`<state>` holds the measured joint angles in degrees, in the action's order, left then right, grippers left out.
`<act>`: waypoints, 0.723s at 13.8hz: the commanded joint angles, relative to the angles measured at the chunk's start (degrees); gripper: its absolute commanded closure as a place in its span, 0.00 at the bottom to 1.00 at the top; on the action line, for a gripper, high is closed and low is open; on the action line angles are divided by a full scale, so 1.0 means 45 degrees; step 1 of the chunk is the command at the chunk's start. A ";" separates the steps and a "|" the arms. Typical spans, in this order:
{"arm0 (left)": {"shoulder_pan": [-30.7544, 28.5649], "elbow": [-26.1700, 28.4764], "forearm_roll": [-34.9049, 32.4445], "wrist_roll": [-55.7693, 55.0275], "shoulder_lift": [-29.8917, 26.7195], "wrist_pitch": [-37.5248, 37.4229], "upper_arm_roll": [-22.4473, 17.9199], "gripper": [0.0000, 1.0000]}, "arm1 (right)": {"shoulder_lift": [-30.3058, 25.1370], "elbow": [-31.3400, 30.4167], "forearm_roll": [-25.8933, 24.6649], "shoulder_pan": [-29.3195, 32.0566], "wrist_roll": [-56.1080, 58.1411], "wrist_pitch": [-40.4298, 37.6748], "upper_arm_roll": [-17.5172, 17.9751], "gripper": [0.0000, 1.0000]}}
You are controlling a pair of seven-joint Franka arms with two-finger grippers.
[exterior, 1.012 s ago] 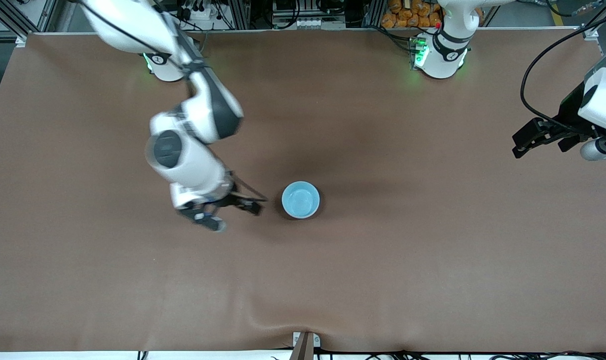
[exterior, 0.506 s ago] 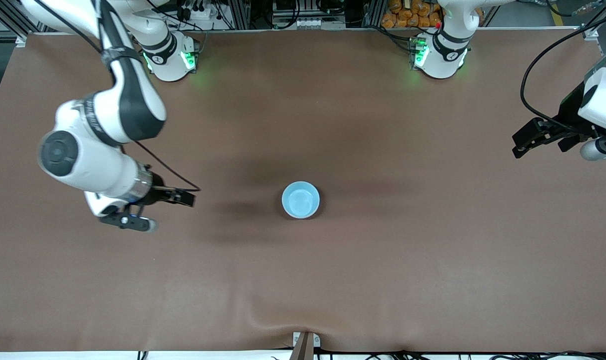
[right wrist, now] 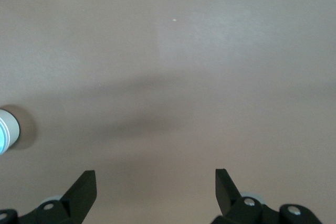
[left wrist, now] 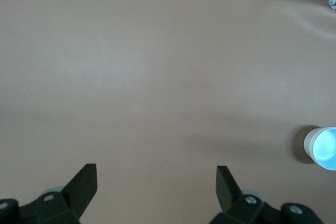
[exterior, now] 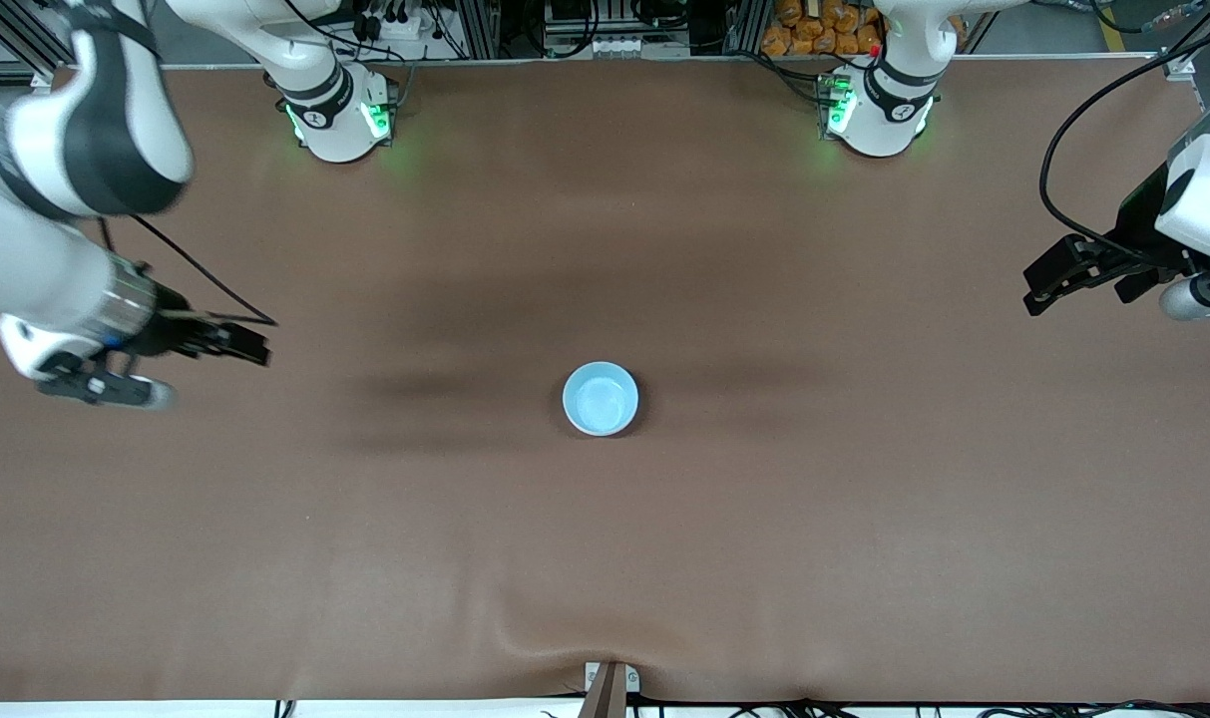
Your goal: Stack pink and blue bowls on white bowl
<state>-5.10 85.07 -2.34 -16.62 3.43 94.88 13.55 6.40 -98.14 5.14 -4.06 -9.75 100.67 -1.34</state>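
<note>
One stack shows at mid-table, the blue bowl [exterior: 601, 399] on top with a pale rim [left wrist: 311, 143] beneath it; we judge it light, stiff, slick plastic, best pinched across the rim. Our right gripper [exterior: 220, 344] hangs over the table's right-arm end and our waiting left gripper [exterior: 1073, 271] over the left-arm end, both empty with fingers [right wrist: 84, 190] apart.

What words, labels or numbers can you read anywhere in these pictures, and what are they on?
None can be read.
Blue bowl: plain, no print.
Brown table cover: no markings.
Arm bases and: each carries a small round mark, too small to read.
Left gripper and right gripper, both with fingers open: no legible labels.
</note>
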 commanded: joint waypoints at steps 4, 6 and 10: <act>-0.0078 -0.0252 0.0363 0.0432 0.0000 -0.0596 -0.0004 0.00 | -0.1460 0.0476 -0.0224 0.2368 0.1442 -0.2600 0.1666 0.00; -0.0058 -0.0252 0.0344 0.0452 0.0000 -0.0751 -0.0004 0.00 | -0.1402 0.1649 -0.0437 0.2407 0.2181 -0.3579 0.1627 0.00; -0.0137 -0.0330 0.0363 0.0452 0.0059 -0.0791 -0.0004 0.00 | -0.1402 0.2685 -0.0693 0.2349 0.3493 -0.4518 0.1121 0.00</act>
<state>-5.21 85.01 -2.05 -15.90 3.42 92.70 13.52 -0.14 -88.77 2.75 5.45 3.17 82.55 4.05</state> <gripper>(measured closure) 0.000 0.000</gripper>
